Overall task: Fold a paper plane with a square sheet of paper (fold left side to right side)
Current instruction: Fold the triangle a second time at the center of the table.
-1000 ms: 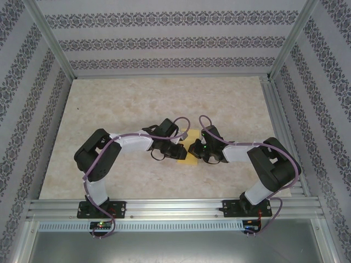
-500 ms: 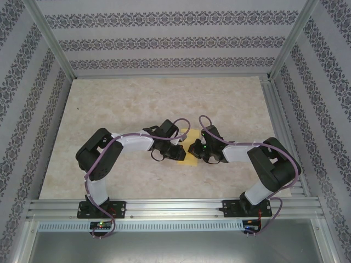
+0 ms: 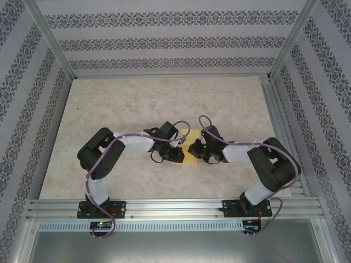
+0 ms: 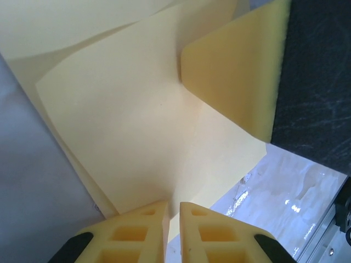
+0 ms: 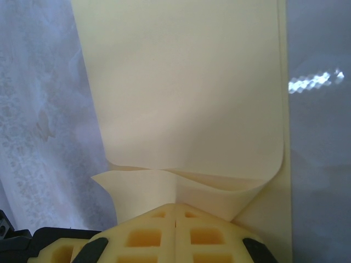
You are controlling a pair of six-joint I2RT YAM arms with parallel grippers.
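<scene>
Both arms fold inward with elbows out, the left arm (image 3: 131,141) and right arm (image 3: 241,150) low, grippers facing each other closely, the left gripper (image 4: 173,204) pinched nearly closed on the sheet (image 4: 142,137), the right gripper (image 5: 175,206) clamped tight on its curled edge.

— Seen from above, how much of the square sheet of paper (image 3: 190,160) shows?
— One small yellow patch. The left gripper (image 3: 176,155) and right gripper (image 3: 193,149) cover the rest, and its folds are too small to read.
— And the wrist cameras?
— Both cut the sheet off at the top edge, and its near edge vanishes between the jaws.
</scene>
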